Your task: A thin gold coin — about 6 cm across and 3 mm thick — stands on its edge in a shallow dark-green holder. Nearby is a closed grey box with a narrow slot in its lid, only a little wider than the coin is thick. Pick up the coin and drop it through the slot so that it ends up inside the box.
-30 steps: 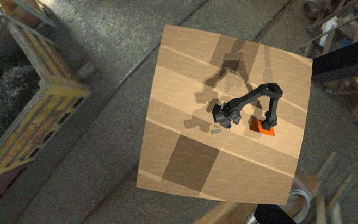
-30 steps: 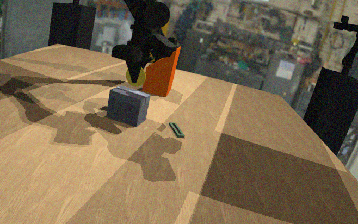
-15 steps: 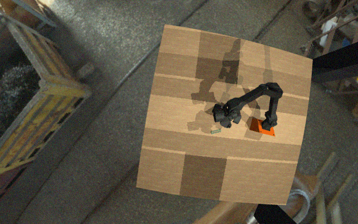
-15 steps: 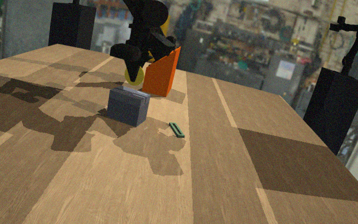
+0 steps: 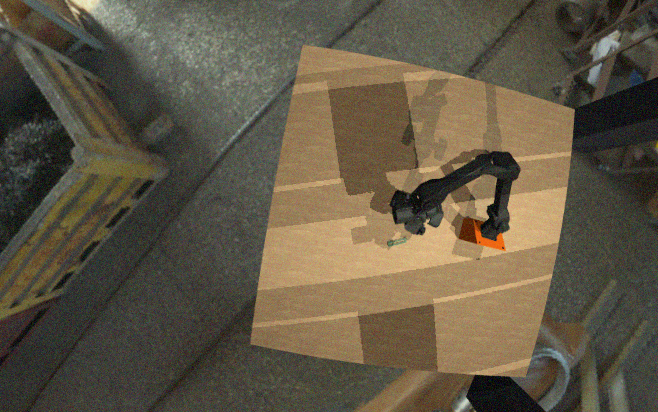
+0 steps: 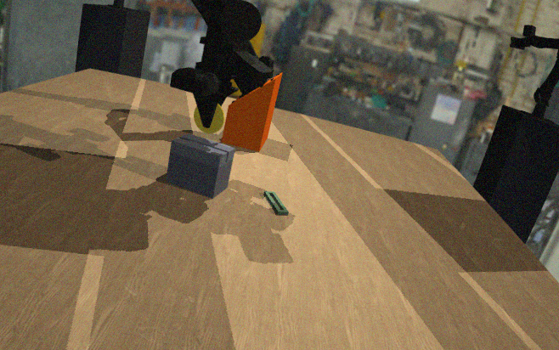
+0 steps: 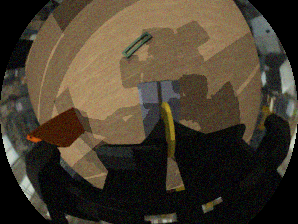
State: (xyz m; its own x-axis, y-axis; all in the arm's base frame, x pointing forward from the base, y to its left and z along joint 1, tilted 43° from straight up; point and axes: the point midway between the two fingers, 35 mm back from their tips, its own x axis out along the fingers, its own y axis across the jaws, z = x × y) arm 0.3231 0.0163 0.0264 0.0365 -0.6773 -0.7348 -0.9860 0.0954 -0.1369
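One thin round gold coin point(image 6: 209, 118) is clamped on edge in the black end effector point(image 6: 207, 121), above the slotted grey box point(image 6: 199, 165).

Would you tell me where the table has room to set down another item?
Free: the near half in front of the green holder, and the right side beyond it. Crowded: the middle, where grey box, orange block and the gripper holding the coin cluster.
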